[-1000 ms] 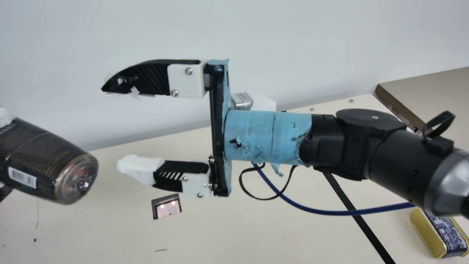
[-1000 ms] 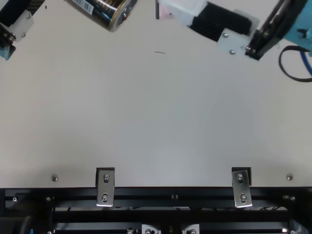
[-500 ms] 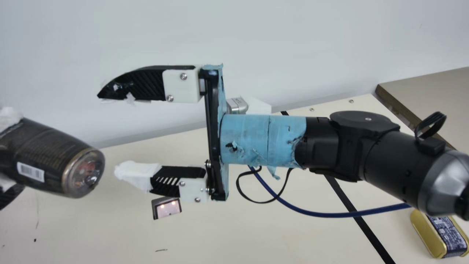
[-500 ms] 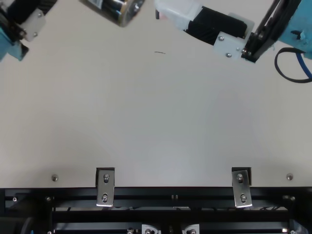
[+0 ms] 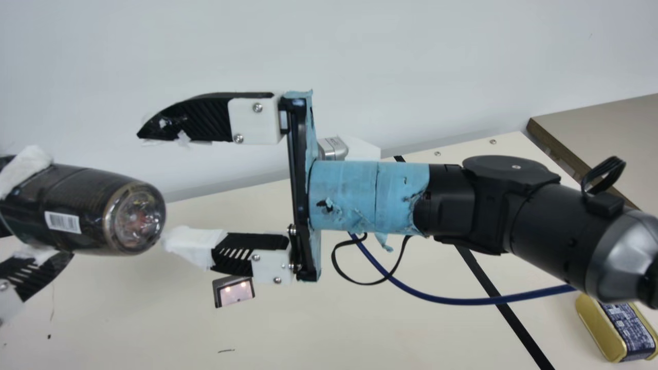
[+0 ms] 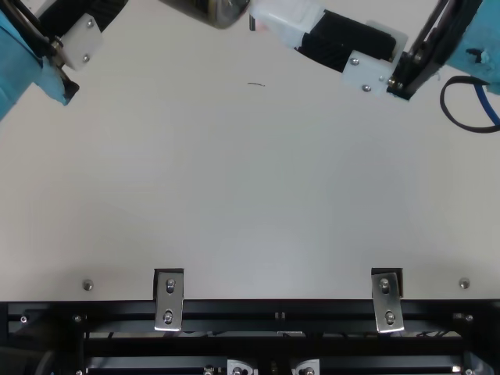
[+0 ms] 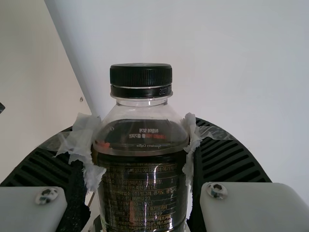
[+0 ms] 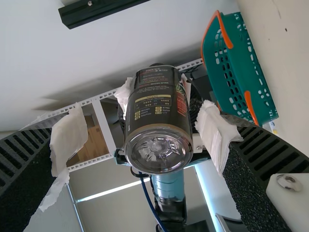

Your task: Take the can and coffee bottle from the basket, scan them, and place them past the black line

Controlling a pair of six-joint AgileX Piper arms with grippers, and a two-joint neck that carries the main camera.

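At the main view's left edge, my left gripper (image 5: 40, 210) is shut on the dark coffee bottle (image 5: 85, 210), which lies nearly level in the air, clear base and barcode showing. My right gripper (image 5: 152, 186) stands open, its fingertips just off the bottle's base. In the left wrist view the bottle (image 7: 140, 183) is cap-up between the taped fingers of my left gripper (image 7: 140, 145). From the right wrist, the base end of the bottle (image 8: 158, 121) faces my open right gripper (image 8: 143, 133). The gold can (image 5: 614, 326) lies right of the black line (image 5: 514, 324).
A scanner window (image 5: 236, 294) glows in the table (image 5: 360, 329) below my right gripper's lower finger. The teal basket (image 8: 236, 67) with orange handles shows in the right wrist view. A blue cable (image 5: 452, 299) hangs under the right arm; a brown board (image 5: 606, 128) is at the back right.
My left gripper has carried the bottle rightward, closer to the right gripper, and the bottle has turned more level. My right gripper shifted slightly left and down, then held still.
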